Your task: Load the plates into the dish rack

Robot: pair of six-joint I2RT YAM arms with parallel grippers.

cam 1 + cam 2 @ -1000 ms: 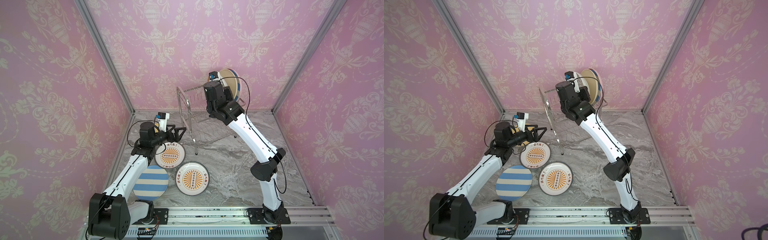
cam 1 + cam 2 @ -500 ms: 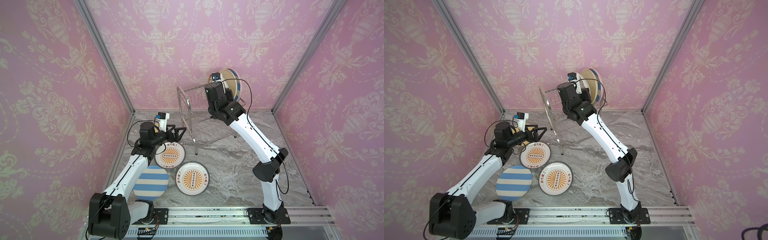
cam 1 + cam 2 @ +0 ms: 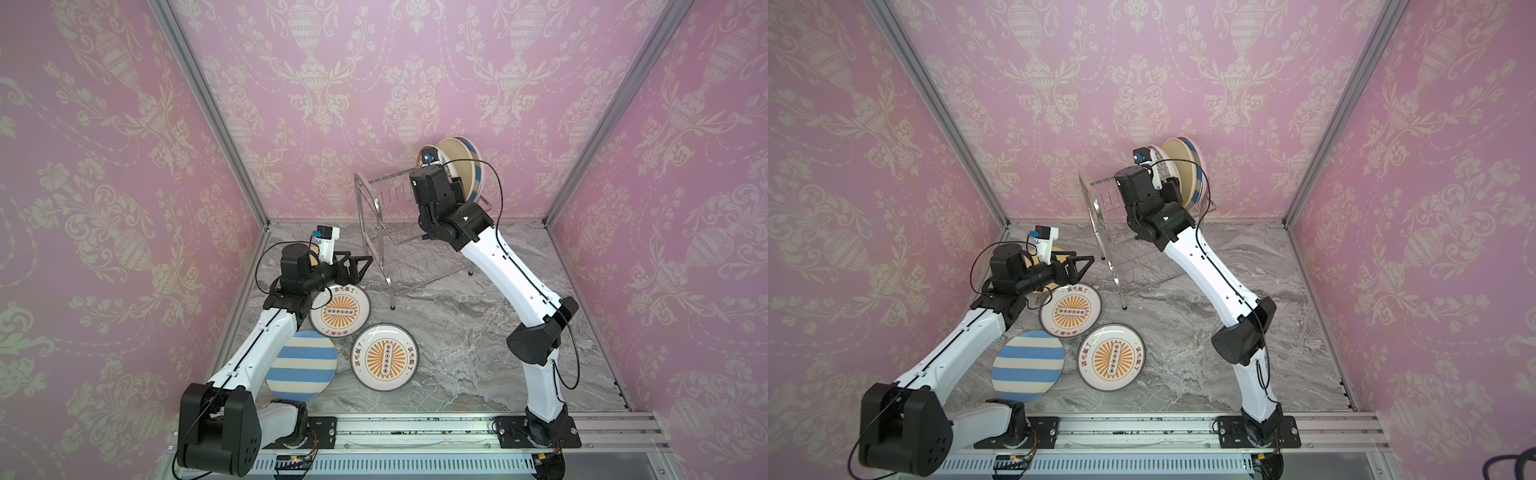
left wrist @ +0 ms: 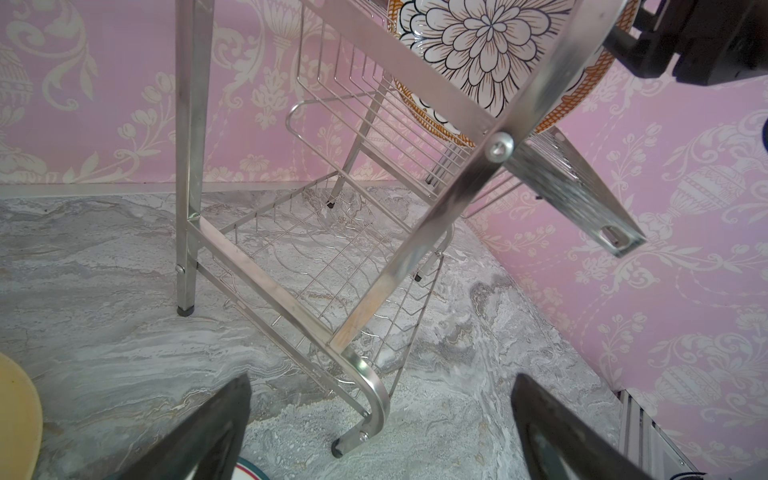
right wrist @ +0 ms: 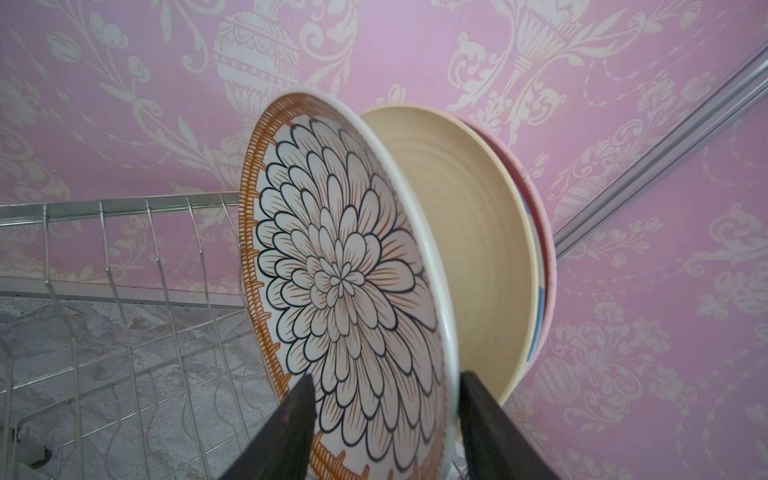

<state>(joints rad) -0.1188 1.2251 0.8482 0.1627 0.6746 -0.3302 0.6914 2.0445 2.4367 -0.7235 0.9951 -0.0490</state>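
The right gripper [image 5: 386, 376] stands parted astride the rim of the petal plate [image 5: 345, 282] — the plate is upright in the top tier of the dish rack [image 3: 384, 195] (three o'clock end, in both top views). The left gripper [image 4: 382, 376] gapes wide and empty, at nine o'clock of the rack.

Upright plates [image 3: 459, 166] in dish rack [image 3: 390, 190], flat plates [image 3: 384, 357] before it.

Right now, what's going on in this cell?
The right arm is loading plates into the wire rack. The right gripper is at the top shelf, jaws apart on either side of the rim of the flower plate, which stands upright in a slot beside a beige plate. The left gripper hovers open and empty near the rack's foot. A sunburst plate, a second sunburst plate, a striped plate and a yellow plate lie on the table.
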